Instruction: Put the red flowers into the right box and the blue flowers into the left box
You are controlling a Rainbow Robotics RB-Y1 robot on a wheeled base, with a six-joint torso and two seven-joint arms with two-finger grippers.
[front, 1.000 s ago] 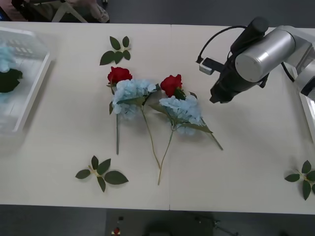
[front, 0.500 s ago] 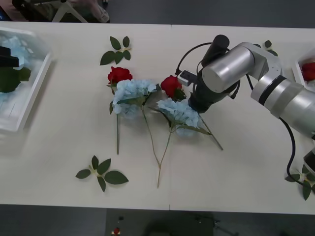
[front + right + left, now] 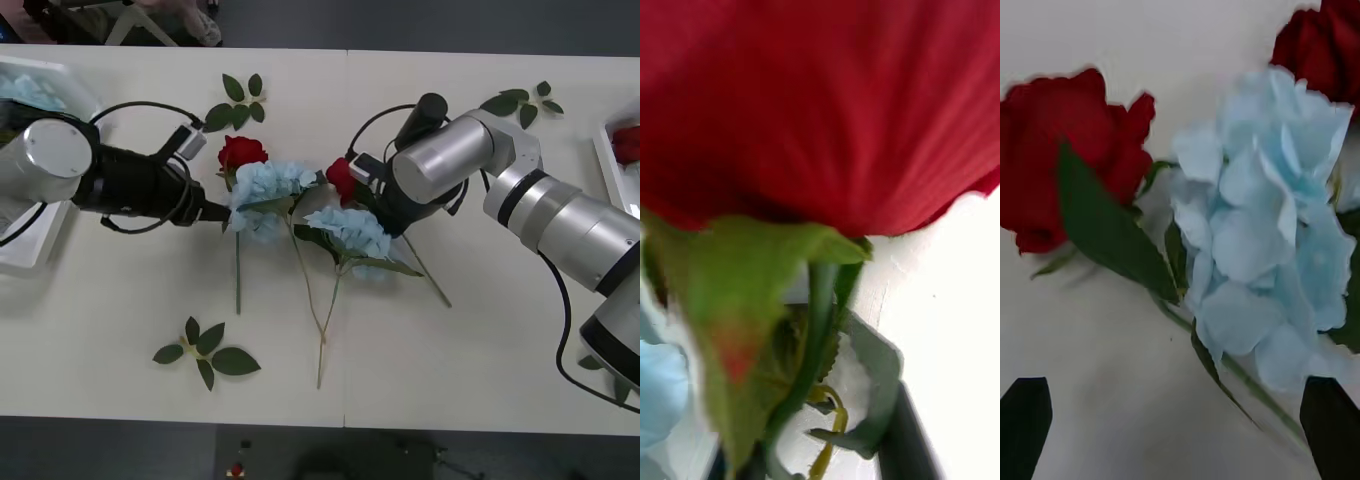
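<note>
A: What is seen on the table (image 3: 480, 340)?

B: The right arm (image 3: 560, 215) is stretched in from the right, and the right gripper (image 3: 372, 208) is lowered onto the right-hand red rose (image 3: 340, 176) near the table's middle. In the right wrist view that bloom (image 3: 812, 105) is pressed close to the camera, with its stem (image 3: 814, 330) running down between the dark fingers; whether the stem is clamped cannot be told.

A: And the other side?

B: The left arm (image 3: 90, 175) is reached in from the left, with the left gripper (image 3: 215, 212) placed just beside the left blue flower (image 3: 268, 192). Its fingertips (image 3: 1330, 424) are held wide apart, the blue cluster (image 3: 1262, 232) and its stem lying ahead of them, nothing gripped.

A: Where are the flowers?

B: A second red rose (image 3: 241, 152) is found touching the left blue cluster. A second blue flower (image 3: 350, 230) is laid just below the right rose. The left box (image 3: 35, 240) is seen at the left edge with pale blue inside. The right box (image 3: 612, 160) is seen at the right edge, a red bloom (image 3: 627, 143) inside.

A: Anything smaller?

B: Loose leaf sprigs (image 3: 208, 352) are scattered near the edges.
</note>
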